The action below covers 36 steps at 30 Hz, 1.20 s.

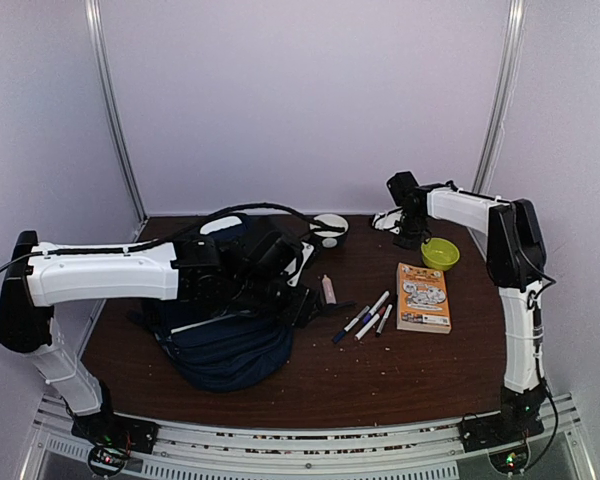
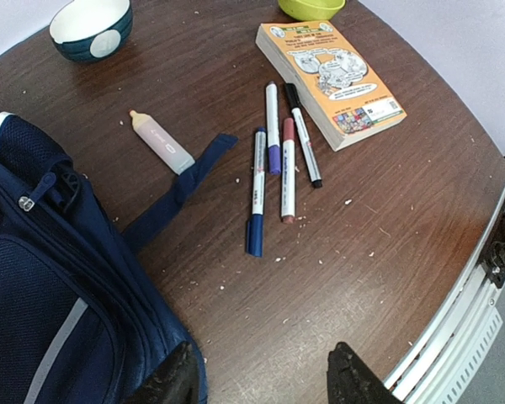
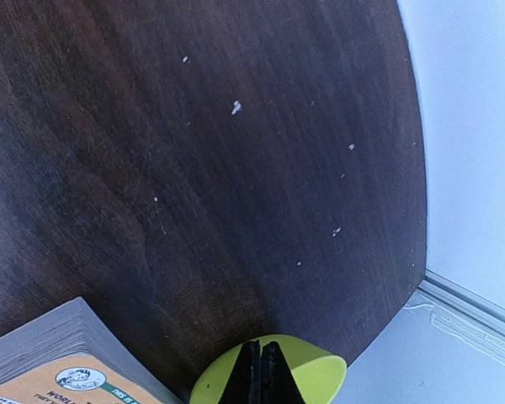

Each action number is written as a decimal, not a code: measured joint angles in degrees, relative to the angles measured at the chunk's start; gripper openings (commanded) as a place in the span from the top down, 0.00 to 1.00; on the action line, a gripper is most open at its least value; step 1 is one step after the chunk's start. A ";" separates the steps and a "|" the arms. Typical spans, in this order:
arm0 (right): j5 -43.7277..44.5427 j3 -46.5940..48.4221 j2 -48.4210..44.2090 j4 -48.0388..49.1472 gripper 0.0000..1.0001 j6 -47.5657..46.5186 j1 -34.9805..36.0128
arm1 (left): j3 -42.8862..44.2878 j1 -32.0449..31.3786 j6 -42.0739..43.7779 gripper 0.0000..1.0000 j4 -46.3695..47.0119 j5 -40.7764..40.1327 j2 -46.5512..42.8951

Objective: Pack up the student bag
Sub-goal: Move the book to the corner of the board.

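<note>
Student bag (image 2: 34, 295), soft navy fabric; left hand (image 2: 261, 379) half-open, empty; right hand (image 3: 259, 370) closed.

The student bag (image 2: 42, 286) was cropped by the left wrist view's left and bottom edges, and the green bowl (image 2: 311, 7) by its top edge.
</note>
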 measured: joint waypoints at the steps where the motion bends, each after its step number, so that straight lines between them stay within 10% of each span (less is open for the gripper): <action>1: 0.44 -0.02 0.39 -0.46 1.00 -0.72 0.04 | 0.00 0.00 0.00 0.46 -0.07 -0.11 0.00; 36: 4.61 -14.58 -2.27 -7.52 1.00 -9.70 2.99 | 0.02 0.00 1.11 0.46 -2.16 -1.90 -0.02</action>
